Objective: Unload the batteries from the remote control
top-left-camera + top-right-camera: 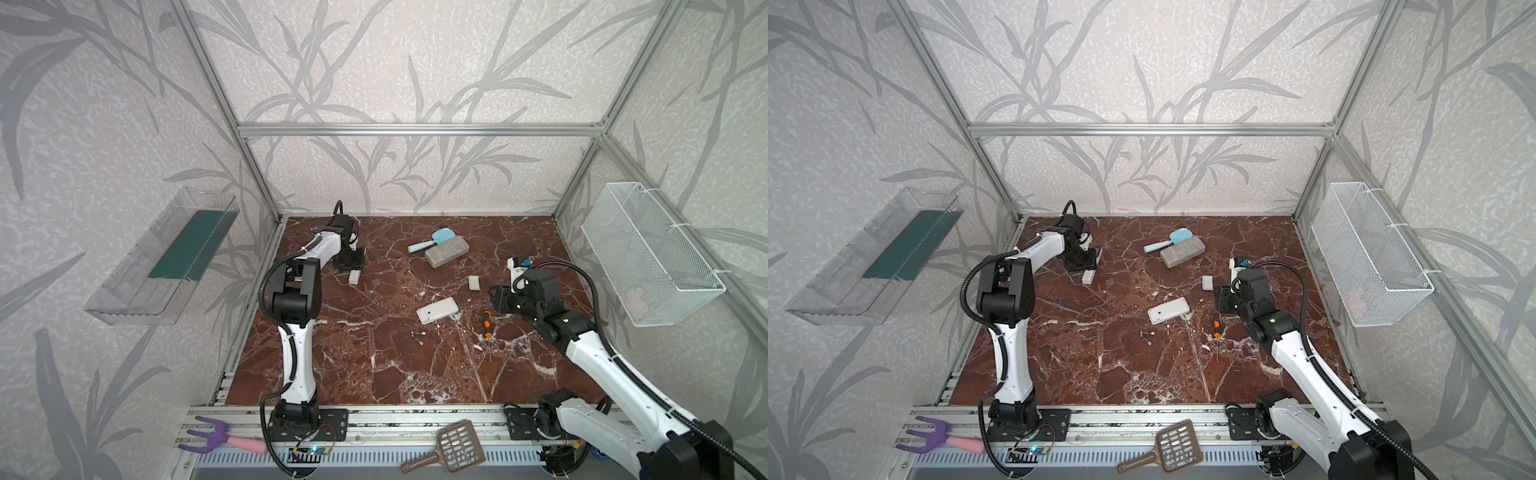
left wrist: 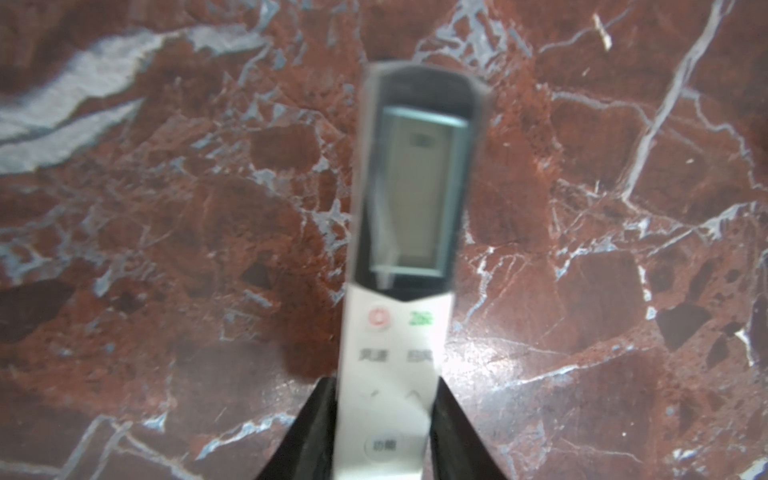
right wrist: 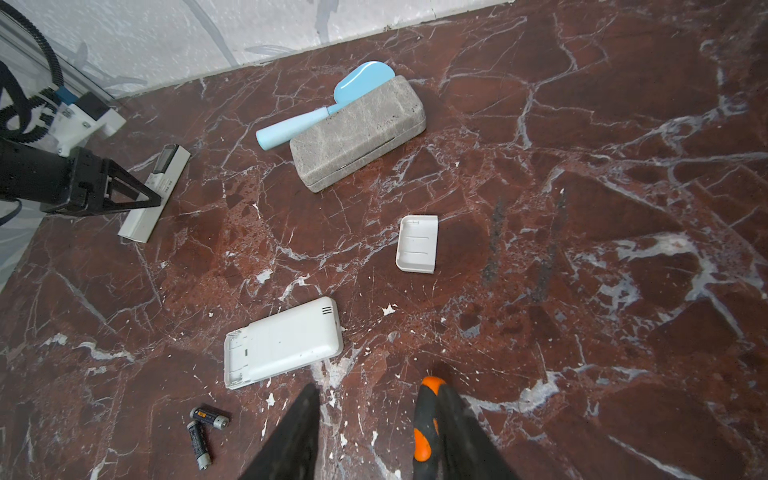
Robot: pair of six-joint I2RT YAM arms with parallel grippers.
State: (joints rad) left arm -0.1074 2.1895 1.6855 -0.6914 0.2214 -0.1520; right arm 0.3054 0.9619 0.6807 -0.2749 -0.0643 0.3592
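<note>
The left gripper (image 2: pixel 385 390) is clamped on a slim white remote (image 2: pixel 411 187), one black finger pressed against each long edge below the display. The unit is gripped near its button end, at the far left of the marble table (image 1: pixel 374 365). The right gripper (image 3: pixel 376 399) stands with its jaws apart and nothing clamped between them. The orange-handled screwdriver (image 3: pixel 424 419) lies on the table alongside one finger. Two dark batteries (image 3: pixel 203 432) with silvery ends lie loose on the table, touching or almost touching at one end. They lie just beside the open end of a wide white remote (image 3: pixel 282 343), which lies face down near the table centre. A white battery cover (image 3: pixel 417 244) lies apart from this remote, nearer the back wall.
</note>
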